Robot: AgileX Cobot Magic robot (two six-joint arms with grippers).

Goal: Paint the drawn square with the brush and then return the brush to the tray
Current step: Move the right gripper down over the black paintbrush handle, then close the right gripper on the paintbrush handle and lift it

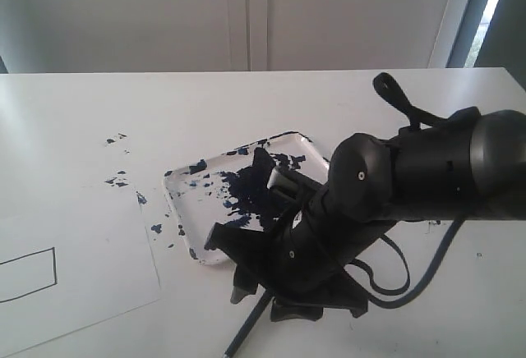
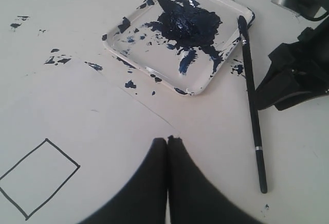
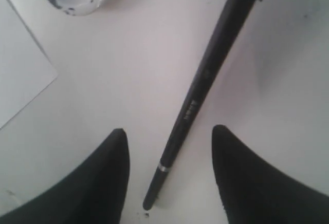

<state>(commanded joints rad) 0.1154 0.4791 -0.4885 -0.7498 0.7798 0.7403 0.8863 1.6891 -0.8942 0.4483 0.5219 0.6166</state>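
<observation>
The brush lies on the table beside the tray, its blackened tip resting on the tray's rim. My right gripper is open and straddles the brush's handle end near the pale band, not touching it. The exterior view has this gripper low over the brush, in front of the tray. The drawn square, also visible in the exterior view, is plain white inside. My left gripper is shut and empty, high above the table, with the square and the tray ahead of it.
The square sits on a white paper sheet whose corner lies near the tray. Dark paint specks dot the table left of the tray. The bulky right arm and its cable cover the tray's right side.
</observation>
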